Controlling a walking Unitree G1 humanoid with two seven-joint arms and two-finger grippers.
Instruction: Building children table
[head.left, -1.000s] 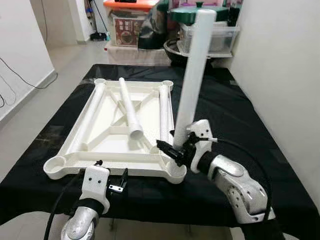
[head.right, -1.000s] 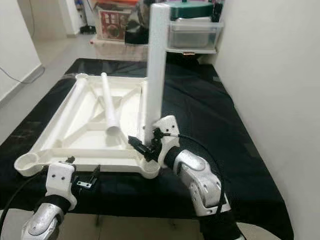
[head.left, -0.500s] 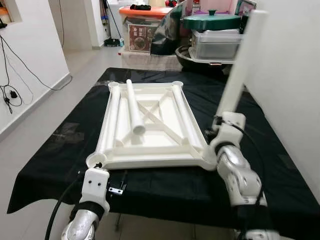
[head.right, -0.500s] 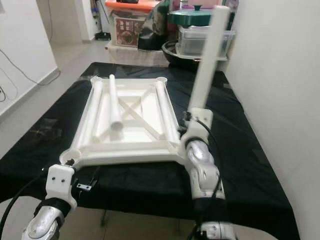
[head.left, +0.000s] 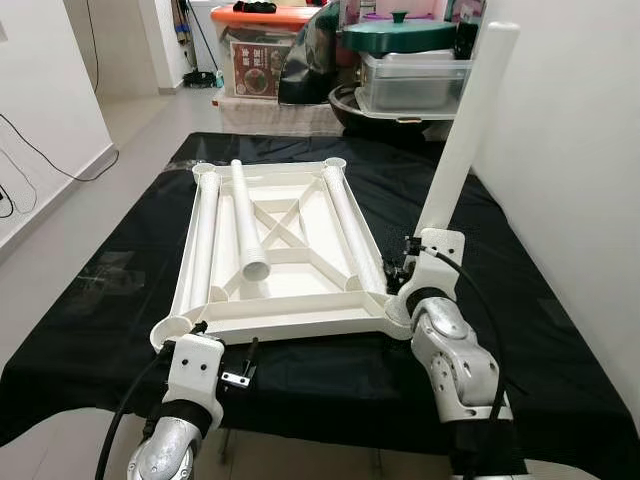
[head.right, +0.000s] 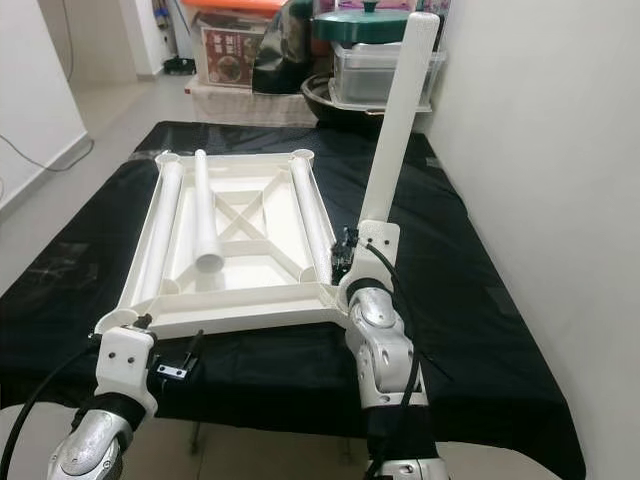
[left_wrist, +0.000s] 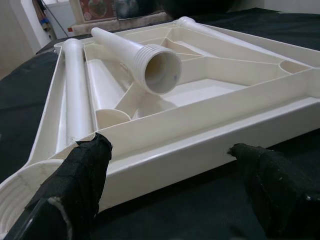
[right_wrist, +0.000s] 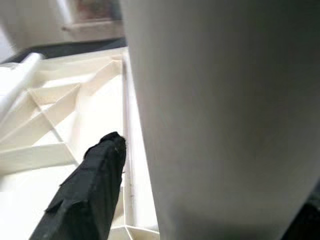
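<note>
My right gripper (head.left: 403, 272) hides the raised leg's (head.left: 462, 130) foot; my wrist casing covers its fingertips; far shelf clutter (head.left: 300, 50) blurs.

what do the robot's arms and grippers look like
Both arms are rounded silver metal segments ending in a white plastic wrist block. The left arm has a thick black cable running up its side; the right arm has a thinner black cable looping over it. Each gripper, left gripper and right gripper, has long matte black fingers.
</note>
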